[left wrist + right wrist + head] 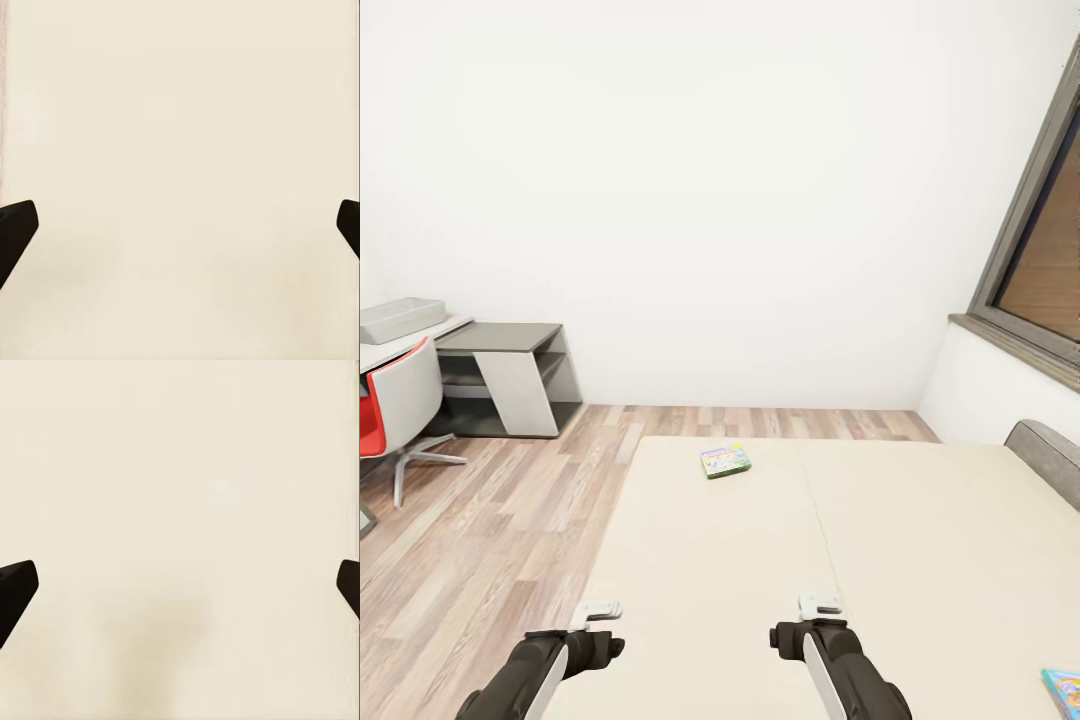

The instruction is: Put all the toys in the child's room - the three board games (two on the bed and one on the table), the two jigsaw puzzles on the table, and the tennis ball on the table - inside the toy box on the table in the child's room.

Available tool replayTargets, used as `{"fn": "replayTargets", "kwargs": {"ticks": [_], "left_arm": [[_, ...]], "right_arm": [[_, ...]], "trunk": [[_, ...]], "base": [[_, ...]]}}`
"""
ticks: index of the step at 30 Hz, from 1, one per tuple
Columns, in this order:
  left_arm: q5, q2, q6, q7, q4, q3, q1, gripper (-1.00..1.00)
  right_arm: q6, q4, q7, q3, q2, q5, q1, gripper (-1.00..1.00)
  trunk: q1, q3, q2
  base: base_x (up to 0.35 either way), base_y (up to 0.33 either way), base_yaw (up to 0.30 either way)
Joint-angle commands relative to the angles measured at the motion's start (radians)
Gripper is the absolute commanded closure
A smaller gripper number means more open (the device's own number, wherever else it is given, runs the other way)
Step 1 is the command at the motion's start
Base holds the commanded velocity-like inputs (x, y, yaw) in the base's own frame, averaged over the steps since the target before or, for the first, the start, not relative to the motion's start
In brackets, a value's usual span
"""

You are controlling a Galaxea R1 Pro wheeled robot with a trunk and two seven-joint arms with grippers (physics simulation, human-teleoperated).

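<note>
The cream bed [760, 570] spreads out in front of me. A green-bordered board game [725, 460] lies flat near its far edge, well ahead of both arms. A blue board game [1063, 692] shows partly at the bed's near right corner. The light grey toy box [400, 318] stands on the table [385, 352] at the far left. My left gripper [598, 612] [180, 225] and right gripper [820, 605] [180, 585] hang over bare mattress, both open and holding nothing. The jigsaw puzzles and the tennis ball are out of view.
A red-and-white swivel chair [400, 410] stands by the table. A low dark grey cabinet [505, 375] sits against the white wall. Wood-plank floor [490, 530] runs along the bed's left side. A shuttered window [1045, 250] and grey headboard [1050, 455] are at right.
</note>
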Motion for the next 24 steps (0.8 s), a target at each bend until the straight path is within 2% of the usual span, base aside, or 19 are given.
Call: {"fn": "replayTargets", "kwargs": {"ticks": [1, 24], "left_arm": [[0.002, 0.0, 0.006, -0.004, -0.002, 0.003, -0.001, -1.0], [0.002, 0.0, 0.007, -0.003, -0.002, 0.003, -0.001, -1.0]], "right_arm": [[0.004, -0.001, -0.005, 0.0, 0.0, -0.004, -0.001, -1.0], [0.004, -0.001, -0.005, 0.0, 0.0, -0.004, -0.001, -1.0]], "trunk": [[0.001, -0.002, -0.002], [0.001, -0.002, -0.002]], "base": [[0.0, -0.185, 0.0], [0.0, -0.192, 0.0]]}}
